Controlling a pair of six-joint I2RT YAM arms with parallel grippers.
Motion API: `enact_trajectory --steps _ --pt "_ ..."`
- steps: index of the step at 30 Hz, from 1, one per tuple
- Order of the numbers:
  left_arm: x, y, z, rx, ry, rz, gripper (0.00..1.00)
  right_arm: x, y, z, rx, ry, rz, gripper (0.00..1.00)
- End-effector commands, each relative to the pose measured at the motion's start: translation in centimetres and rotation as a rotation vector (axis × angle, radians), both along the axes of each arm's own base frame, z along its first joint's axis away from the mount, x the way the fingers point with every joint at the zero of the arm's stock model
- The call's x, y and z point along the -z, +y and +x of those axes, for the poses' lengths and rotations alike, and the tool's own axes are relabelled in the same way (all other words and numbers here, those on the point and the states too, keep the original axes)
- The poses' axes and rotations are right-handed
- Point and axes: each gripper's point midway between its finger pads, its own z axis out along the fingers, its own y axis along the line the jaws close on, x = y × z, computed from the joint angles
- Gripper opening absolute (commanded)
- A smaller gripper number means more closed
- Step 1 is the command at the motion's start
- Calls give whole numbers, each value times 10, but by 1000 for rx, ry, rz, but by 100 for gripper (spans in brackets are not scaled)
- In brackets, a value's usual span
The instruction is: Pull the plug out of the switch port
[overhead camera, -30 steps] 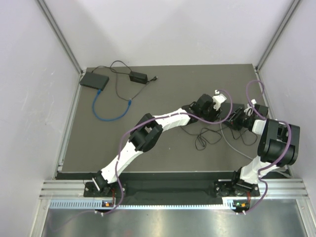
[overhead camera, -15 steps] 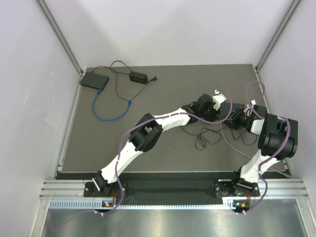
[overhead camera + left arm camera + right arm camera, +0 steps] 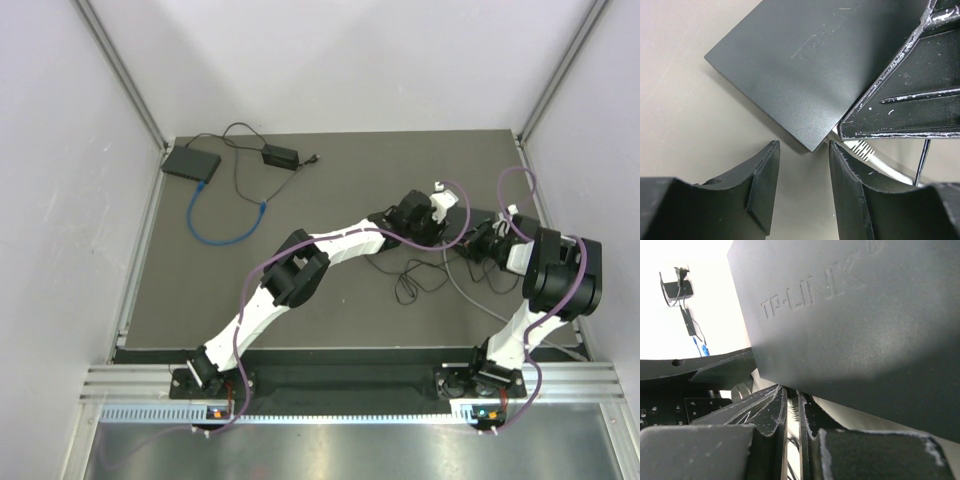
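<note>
At the right middle of the table [image 3: 340, 170], both arms are meeting over the black switch [image 3: 805, 60], which is lying flat with its raised lettering facing up. The right end effector [image 3: 791, 400] is clenching: its jaws are standing almost together, leaving only a thin slit, and a pale grey ribbed piece is sitting in that slit, which looks to be the plug [image 3: 860, 148]. In the left wrist view that plug is poking out from under the switch's near edge, right below one scuffed right finger [image 3: 910, 95], with its grey cable trailing off to the right.

The left end effector [image 3: 802, 150] is standing released, its jaws partly apart. A corner of the switch is pointing into the gap between its fingertips; whether a pad is touching that corner cannot be told.

Compared with a second ago, the right jaws are now shut where they were standing part open, and the right arm's elbow is sitting slightly farther in from the table's right edge in the overhead view. The left arm is keeping its pose.
</note>
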Motion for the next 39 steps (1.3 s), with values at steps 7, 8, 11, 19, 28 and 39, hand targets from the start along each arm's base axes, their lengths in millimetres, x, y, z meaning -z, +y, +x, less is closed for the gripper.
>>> enact_trajectory --steps 7,8,11,19,28,39 --pt "17 10 3 -33 44 61 50 8 -4 -15 -113 49 -105 0" --pt "21 10 4 -35 50 63 50 10 -4 -18 -116 58 -113 0" --pt "22 8 5 -32 52 61 50 12 -3 -26 -128 55 -133 0" --pt "18 3 4 -18 58 37 50 22 11 -43 -185 60 -167 0" --pt "17 -3 3 -20 80 11 50 29 11 -58 -174 107 -237 0" --pt "-10 12 1 -48 71 -8 51 -30 14 -24 -138 -105 -199 0"
